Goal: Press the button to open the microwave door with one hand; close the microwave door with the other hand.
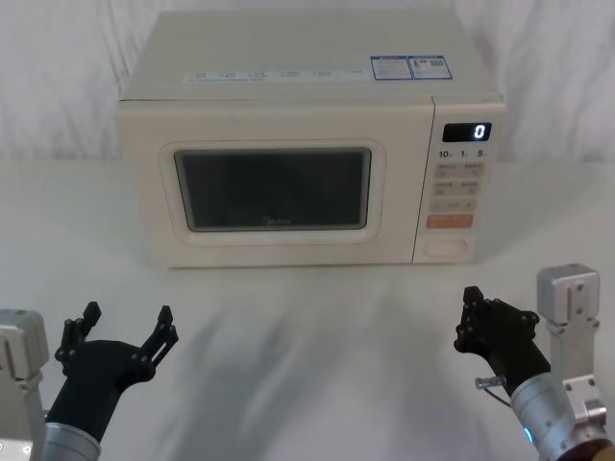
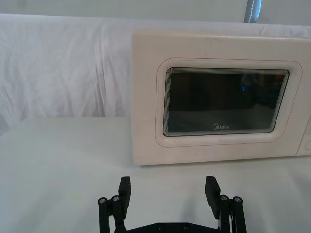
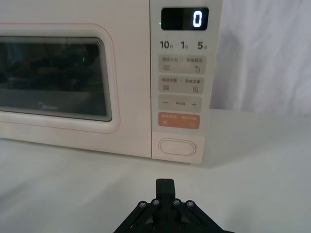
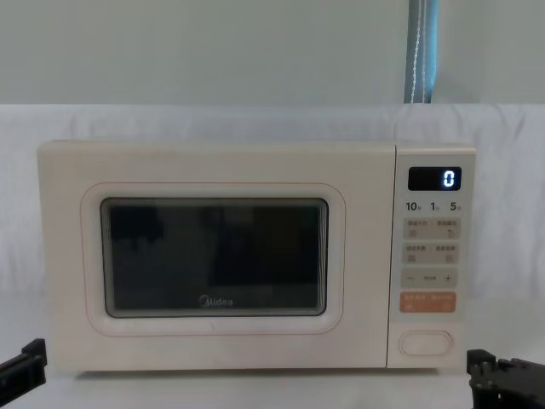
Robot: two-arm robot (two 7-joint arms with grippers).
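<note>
Cream microwave door [image 1: 274, 187] flush, left gripper [image 1: 125, 325] spread, right gripper [image 1: 469, 312] pressed together.

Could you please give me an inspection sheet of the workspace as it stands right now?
Surface: white-draped table, bare in front of the microwave.
Job's things: microwave upright at the back; microwave door shut flush; button at the bottom of the control panel, untouched; display reads 0.
Clutter: nothing seen.
Grippers: left gripper open, low at the near left, short of the door; right gripper shut, near right, in line with the button but clear of it.
Cables: nothing seen.
Surroundings: white cloth backdrop; a bluish vertical strip behind the microwave.
</note>
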